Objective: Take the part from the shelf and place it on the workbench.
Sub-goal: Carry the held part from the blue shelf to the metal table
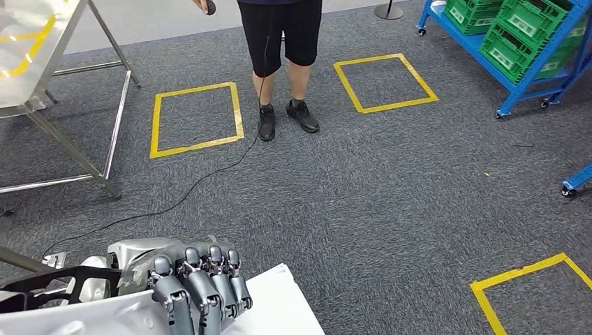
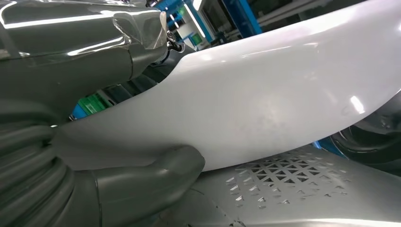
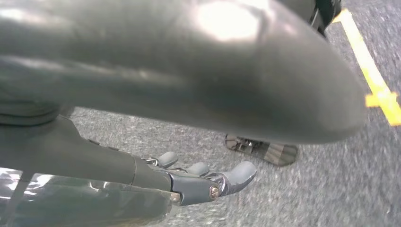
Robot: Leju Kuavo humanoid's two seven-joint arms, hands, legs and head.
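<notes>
The big white curved part (image 1: 279, 307) sits in the robot's left hand (image 1: 199, 286), low and close to the robot's body. In the left wrist view the thick thumb (image 2: 156, 177) presses on one face of the part and the dark fingers (image 1: 209, 276) curl over its edge, so the hand pinches the white panel (image 2: 265, 99) tight. The metal workbench (image 1: 42, 63) stands well ahead of that hand and off to its left side, across the grey carpet (image 1: 391, 195). The step now looks like carrying the part over there. To do it well, the robot should probably keep the grip firm, hold the part level, and walk slowly, because a wide smooth panel could slip or swing. It should also mind the person (image 1: 283, 63) and the thin black cable (image 1: 202, 181) on the floor ahead. The right hand (image 3: 208, 182) hangs over the carpet, fingers loosely apart, holding nothing. I can read no words or labels anywhere.
</notes>
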